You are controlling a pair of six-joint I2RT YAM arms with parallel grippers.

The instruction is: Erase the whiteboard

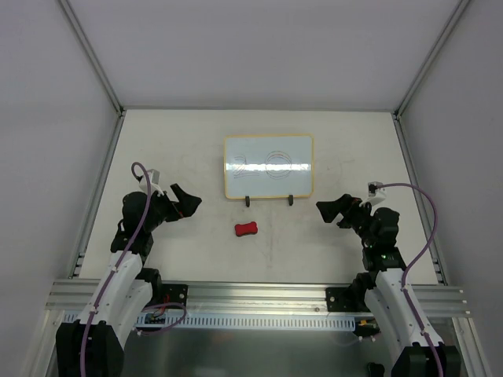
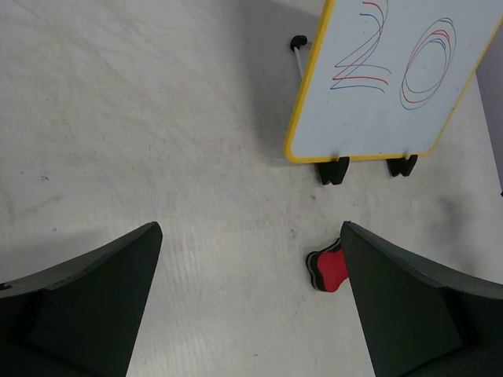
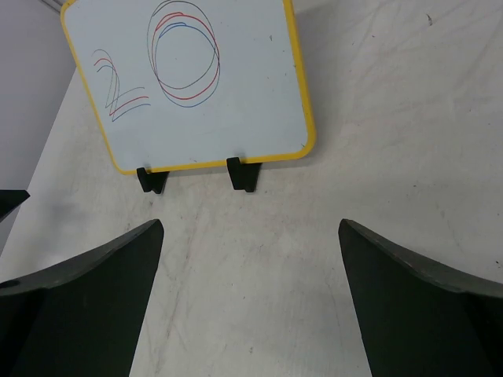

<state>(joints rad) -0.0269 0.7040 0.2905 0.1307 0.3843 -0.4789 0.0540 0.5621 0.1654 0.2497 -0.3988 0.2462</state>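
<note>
Pale tabletop [image 1: 181, 141], open margins around the whiteboard [image 1: 268, 165]; left tool [image 1: 187, 198], right tool [image 1: 330, 212] both spread, flanking red eraser [image 1: 247, 229].

Whiteboard [image 3: 236, 86] glossy, smooth; frame likely plastic. Table [image 2: 157, 141] matt, scuffed. Gripper fingers [image 2: 94, 306] matt black plastic.
</note>
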